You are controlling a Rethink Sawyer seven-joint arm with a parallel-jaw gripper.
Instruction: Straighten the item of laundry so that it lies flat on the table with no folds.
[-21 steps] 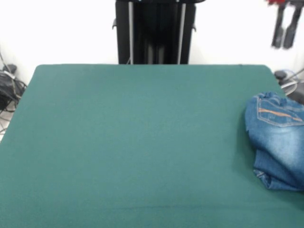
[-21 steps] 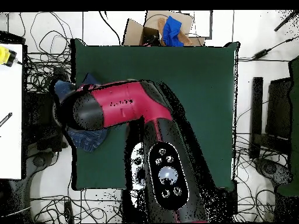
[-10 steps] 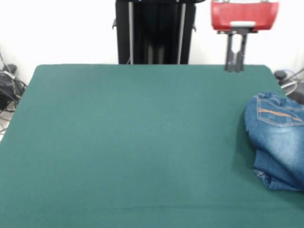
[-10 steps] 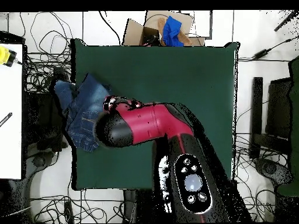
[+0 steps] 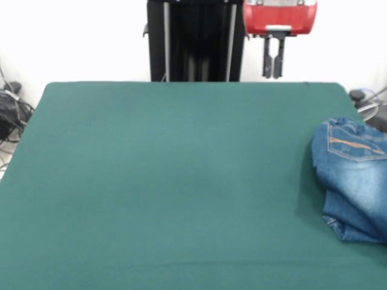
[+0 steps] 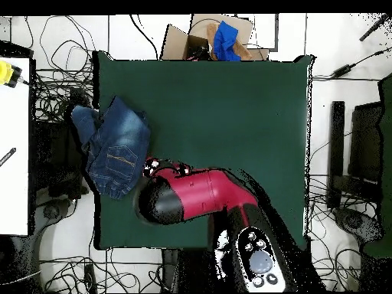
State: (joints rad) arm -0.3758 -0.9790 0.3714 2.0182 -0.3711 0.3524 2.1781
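While crumpled blue denim jeans (image 5: 354,178) overhang the green felt table's (image 5: 175,181) edge, the red-mounted gripper (image 5: 273,74) hovers well apart, fingers nearly together.

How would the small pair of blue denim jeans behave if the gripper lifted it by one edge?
The small pair of blue denim jeans lies crumpled in soft folds, so it would probably droop limply rather than hold shape. It overhangs the dark green felt-like table edge in the overhead view, so a push outward might slide it off.
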